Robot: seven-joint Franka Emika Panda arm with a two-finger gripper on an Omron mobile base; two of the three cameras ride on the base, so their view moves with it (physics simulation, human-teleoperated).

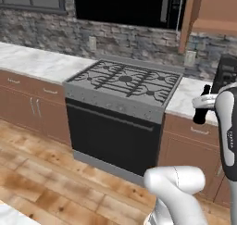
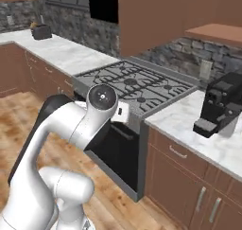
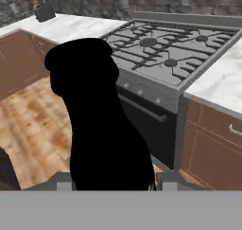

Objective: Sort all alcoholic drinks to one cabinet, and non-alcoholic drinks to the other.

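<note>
- Pincer (image 3: 113,185) was closed on the small black cola bottle (image 3: 99,120), with one dark tip on each side of its lower body. The jaws stood only as far apart as the bottle's width, so the grip was full and nothing else was held.
- Bottle position: you had it in the air, upright in the left base view (image 1: 201,109), at about counter height. It was in front of the marble counter (image 1: 185,96) to the right of the stove (image 1: 125,80). It rested on nothing.
- Handling, as a judgement: a bottle this small should have been light and stiff, so it would not give under the tips. Its smooth, curved sides looked slippery. With the hold low on the body, the cap end could have tipped if you swung quickly.
- Hold point: the narrower waist of the contour would have been the safest place, since the bulges above and below stop it sliding. I could not tell from these pictures whether the tips sat exactly there.
- Surroundings: the black coffee machine (image 2: 222,106) stood on the same counter, just beside the path upward, so it needed room.
- Destination: a brown wall cabinet's shelf floor (image 2: 215,32) showed above that machine. I judged the bottle not yet sorted, with the lift and placing left to do.
</note>
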